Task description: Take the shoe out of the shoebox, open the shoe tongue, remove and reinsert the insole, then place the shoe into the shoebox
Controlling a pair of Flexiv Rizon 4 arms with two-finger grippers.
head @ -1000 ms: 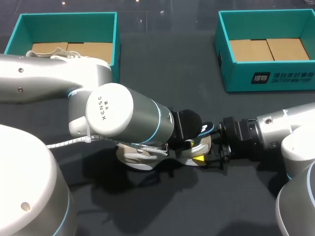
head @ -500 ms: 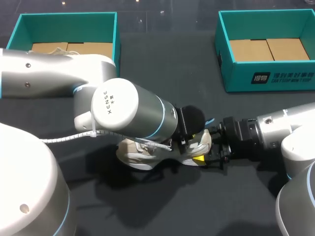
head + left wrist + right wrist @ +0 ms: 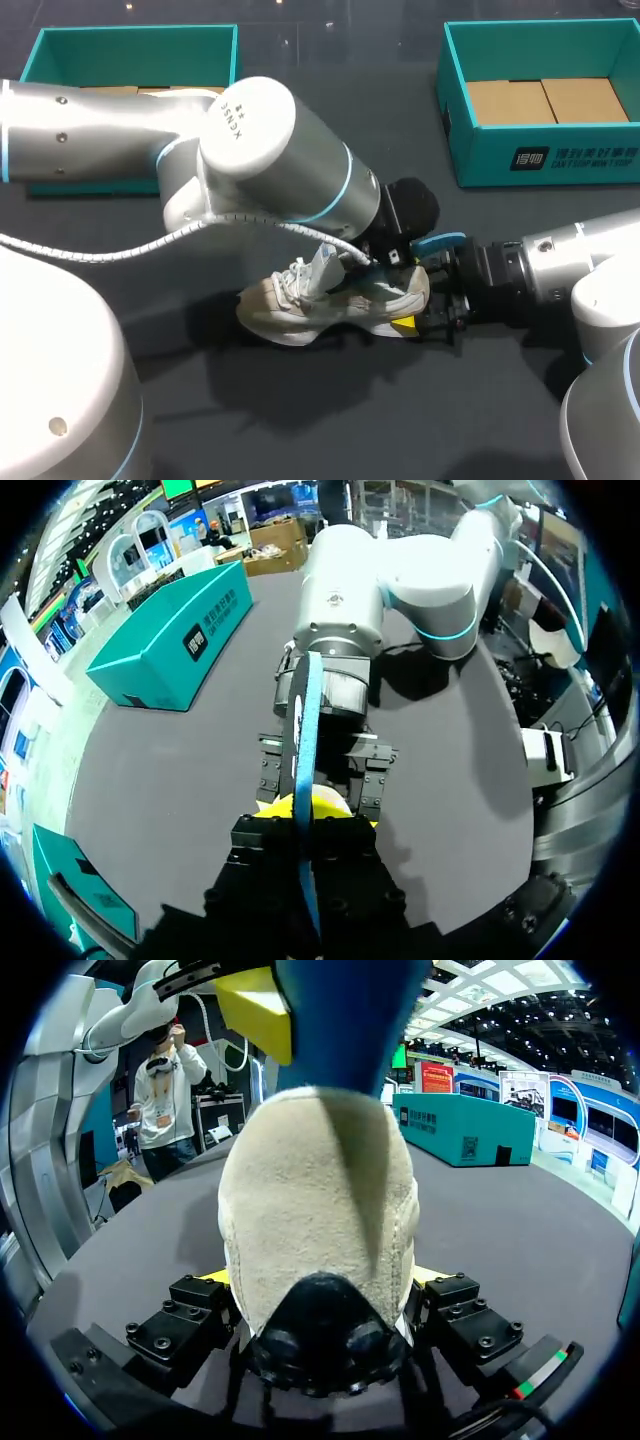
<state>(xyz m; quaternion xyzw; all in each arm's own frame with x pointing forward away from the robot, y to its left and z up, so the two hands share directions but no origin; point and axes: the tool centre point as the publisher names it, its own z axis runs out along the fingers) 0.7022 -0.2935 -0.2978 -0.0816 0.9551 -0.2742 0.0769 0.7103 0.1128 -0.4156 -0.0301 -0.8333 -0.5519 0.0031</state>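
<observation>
Two teal boxes stand at the far side of the table [image 3: 330, 150], the left box [image 3: 130, 38] at 11 o'clock and the right box [image 3: 545, 160] at 1. The shoe [image 3: 300, 305] lies near centre, toward 6, its heel clamped by the right gripper [image 3: 322, 1280]. The left gripper [image 3: 305, 802] pinches the blue insole [image 3: 440, 241] above the heel. Fed in askew, the thin insole could buckle against the collar or twist out of the pinch.
</observation>
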